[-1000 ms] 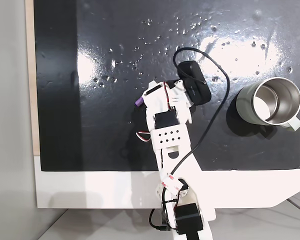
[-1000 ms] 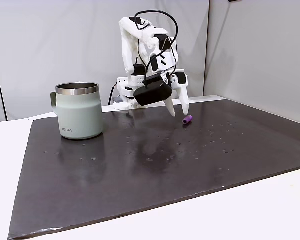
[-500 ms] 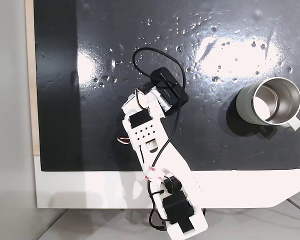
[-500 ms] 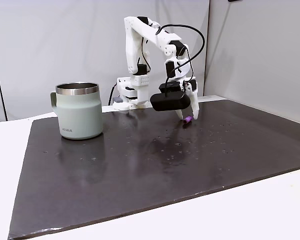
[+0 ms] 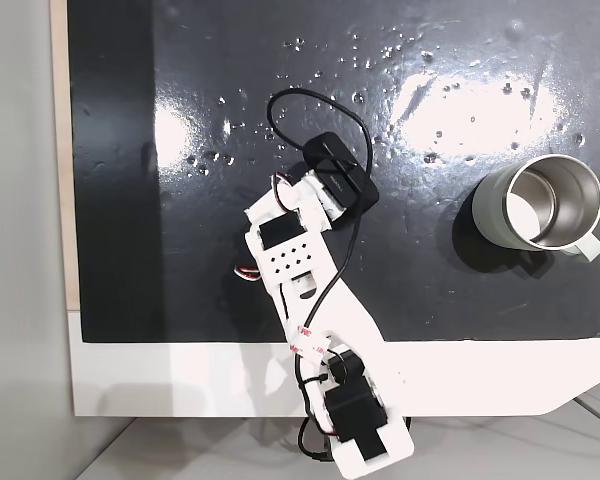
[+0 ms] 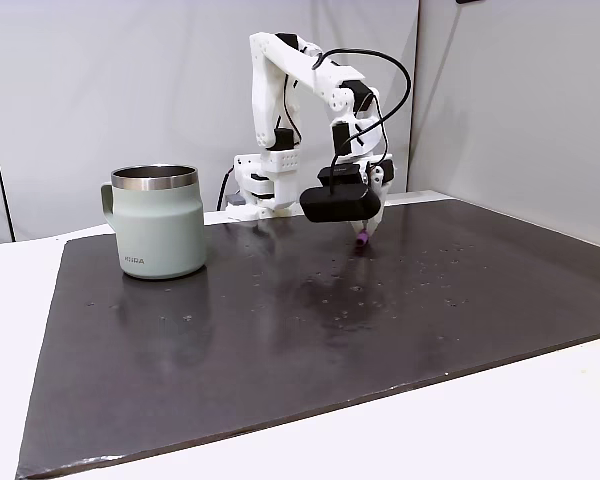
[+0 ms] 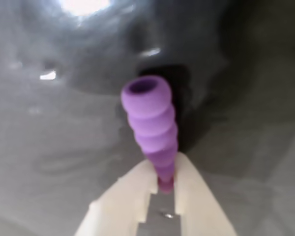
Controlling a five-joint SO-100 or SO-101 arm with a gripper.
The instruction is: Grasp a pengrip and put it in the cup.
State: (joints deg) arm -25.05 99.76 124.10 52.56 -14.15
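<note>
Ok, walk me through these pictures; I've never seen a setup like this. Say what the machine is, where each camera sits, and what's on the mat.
The white machine is a small robot arm bolted at the edge of a black mat. One fixed view looks straight down from above, another looks across from the side, and the wrist view rides on the arm, just behind its gripper. On the mat stands a grey-green steel cup, well apart from the arm. The gripper's two pale fingertips are pinched on one end of a small purple ridged pengrip, whose open end points away from the fingertips.
</note>
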